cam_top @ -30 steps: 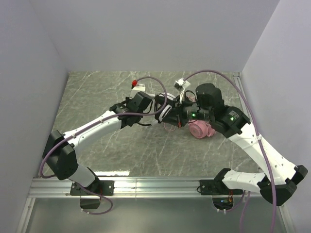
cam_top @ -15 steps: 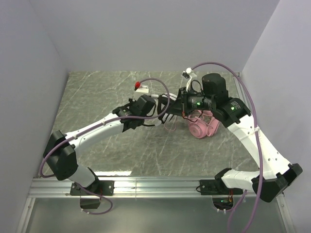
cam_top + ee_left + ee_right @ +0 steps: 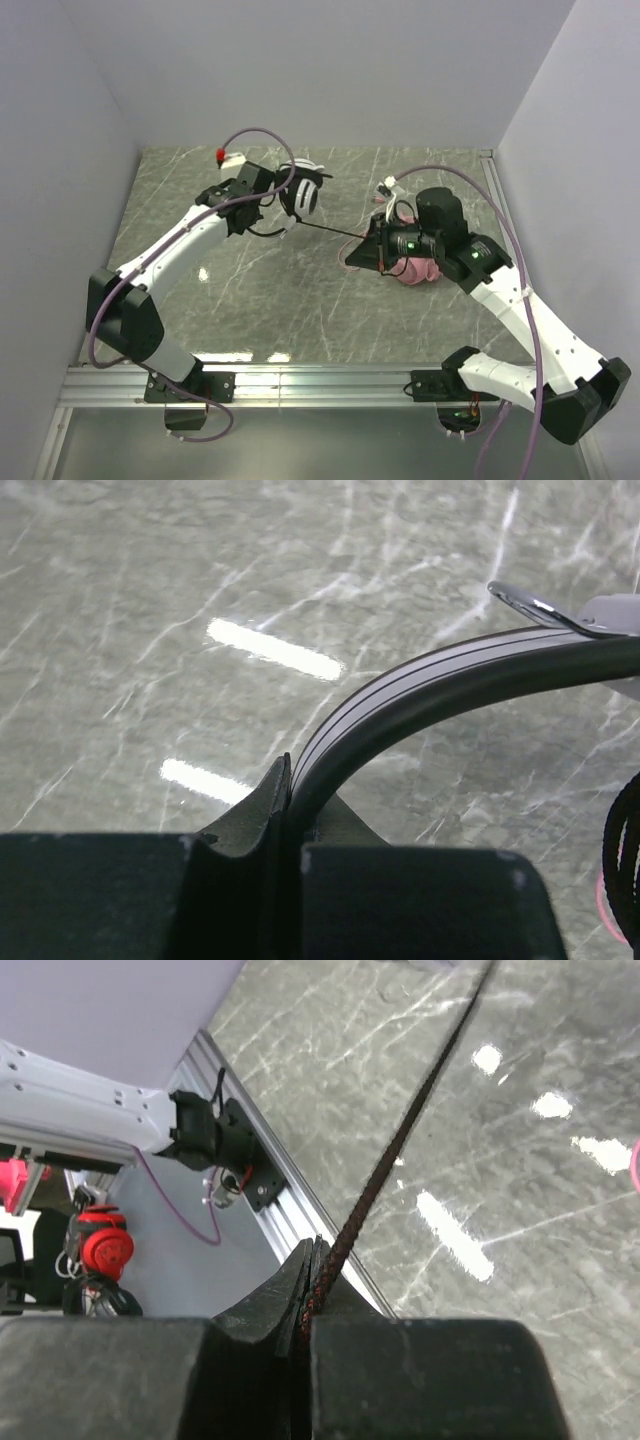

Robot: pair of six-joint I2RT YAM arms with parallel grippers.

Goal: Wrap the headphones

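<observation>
My left gripper [image 3: 268, 203] is shut on the headband [image 3: 420, 695] of the black-and-white headset [image 3: 303, 192] and holds it at the back left of the table. Its black cable [image 3: 335, 232] runs taut from the headset to my right gripper [image 3: 372, 240], which is shut on the cable [image 3: 400, 1150]. The pink headset [image 3: 418, 268] lies on the table under my right arm, with its pink cable [image 3: 347, 262] looped beside it. Black coils [image 3: 622, 855] show at the right edge of the left wrist view.
Grey walls close in the marble table [image 3: 250, 310] on the left, back and right. An aluminium rail [image 3: 320, 385] runs along the near edge; it also shows in the right wrist view [image 3: 300, 1210].
My left gripper has carried the black-and-white headset left and back, away from the pink one. My right gripper has stayed shut on the black cable, which is now stretched straight.
</observation>
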